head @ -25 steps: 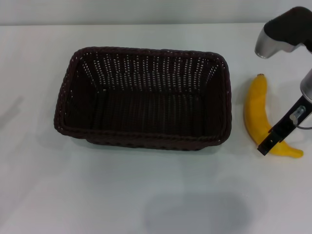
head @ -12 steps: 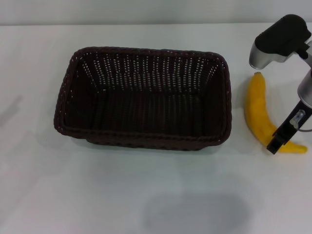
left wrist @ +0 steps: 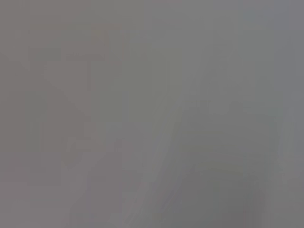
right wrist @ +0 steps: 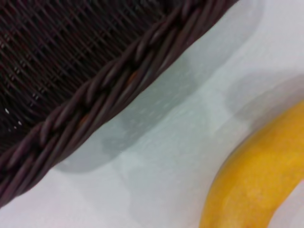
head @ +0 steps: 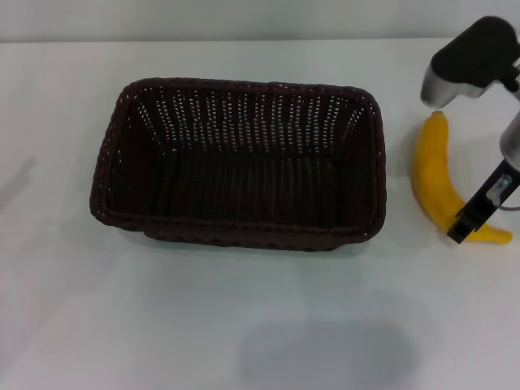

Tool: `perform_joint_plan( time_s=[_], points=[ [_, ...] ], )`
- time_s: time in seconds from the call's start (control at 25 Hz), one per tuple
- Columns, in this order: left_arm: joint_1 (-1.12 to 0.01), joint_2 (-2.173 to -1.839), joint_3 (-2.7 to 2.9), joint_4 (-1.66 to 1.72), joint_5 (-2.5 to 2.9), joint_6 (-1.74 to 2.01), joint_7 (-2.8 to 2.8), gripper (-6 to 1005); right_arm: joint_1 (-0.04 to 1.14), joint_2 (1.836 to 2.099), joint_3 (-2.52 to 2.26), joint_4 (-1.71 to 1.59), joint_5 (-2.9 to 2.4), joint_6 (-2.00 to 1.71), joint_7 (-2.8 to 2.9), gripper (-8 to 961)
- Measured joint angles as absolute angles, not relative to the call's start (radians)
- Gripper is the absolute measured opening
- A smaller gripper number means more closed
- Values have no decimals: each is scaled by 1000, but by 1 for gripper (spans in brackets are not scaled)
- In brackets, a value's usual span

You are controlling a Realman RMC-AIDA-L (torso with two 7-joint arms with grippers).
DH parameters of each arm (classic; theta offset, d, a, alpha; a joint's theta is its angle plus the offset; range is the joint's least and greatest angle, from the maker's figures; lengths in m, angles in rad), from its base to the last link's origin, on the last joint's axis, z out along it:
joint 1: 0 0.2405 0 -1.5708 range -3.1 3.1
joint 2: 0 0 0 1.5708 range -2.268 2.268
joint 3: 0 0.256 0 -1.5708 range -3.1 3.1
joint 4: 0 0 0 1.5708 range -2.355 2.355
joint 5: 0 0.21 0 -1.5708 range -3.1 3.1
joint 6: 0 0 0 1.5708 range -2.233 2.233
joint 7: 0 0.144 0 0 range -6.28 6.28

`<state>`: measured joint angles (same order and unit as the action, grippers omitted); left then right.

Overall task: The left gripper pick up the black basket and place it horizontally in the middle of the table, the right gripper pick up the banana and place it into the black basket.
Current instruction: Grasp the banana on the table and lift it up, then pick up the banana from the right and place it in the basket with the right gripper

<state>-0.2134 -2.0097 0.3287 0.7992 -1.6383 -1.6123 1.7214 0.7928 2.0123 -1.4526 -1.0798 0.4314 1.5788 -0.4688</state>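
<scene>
White and smooth, the table (head: 244, 341) fills the head view and carries everything else. The black basket (head: 240, 162) is the landmark: a big rectangular woven basket lying lengthwise across the middle of the table, open side up, nothing inside it. In the right wrist view its braided rim (right wrist: 104, 90) runs diagonally across the picture, with bare table (right wrist: 161, 156) between it and the fruit.

To the right of the basket, clear of its short side and not touching it, lies the banana (head: 439, 183). It rests flat on the table, its stem tip pointing away from the robot and its curved back bulging toward the basket. In the right wrist view only a stretch of the banana (right wrist: 256, 180) shows, close to the camera.

The right gripper (head: 473, 221) stands over the banana on the side away from the basket. Its silver-grey and black housing hangs above the stem end, and one thin black finger (head: 479, 213) crosses in front of the fruit's near end. Whether the fingers are closed on the banana or apart cannot be told.

The left gripper is not in sight; the left wrist view shows only a blank grey field.
</scene>
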Motion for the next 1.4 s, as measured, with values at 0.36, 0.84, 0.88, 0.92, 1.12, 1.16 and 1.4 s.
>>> perform_joint_plan(
  time_s=[0.36,0.84,0.88,0.92,1.12,1.16,1.4],
  points=[
    [-207,-2013,325,799,-1638,-1612,1723,891,782,2004,-1228,-1116,371,1565,-583,440],
    [-211,-2017,324,799,-1638,-1595,1732,891,773,2007,-998,-1379,403,1577,-753,438],
    [-211,-2019,324,799,-1638,-1595,1732,891,775,2008,-1020,-1388,418,1583,-755,438],
    [-211,-2020,324,799,-1638,-1596,1731,891,775,2008,-1020,-1388,418,1583,-755,438],
    [-204,-2024,324,799,-1645,-1596,1730,891,756,2010,-1049,-1474,517,1625,-759,437],
    [-202,-2025,324,799,-1647,-1595,1731,891,746,2010,-1048,-1507,554,1642,-763,437],
    [-199,-2026,324,798,-1657,-1596,1729,890,682,2005,-1042,-1693,760,1743,-801,438]
  ],
)
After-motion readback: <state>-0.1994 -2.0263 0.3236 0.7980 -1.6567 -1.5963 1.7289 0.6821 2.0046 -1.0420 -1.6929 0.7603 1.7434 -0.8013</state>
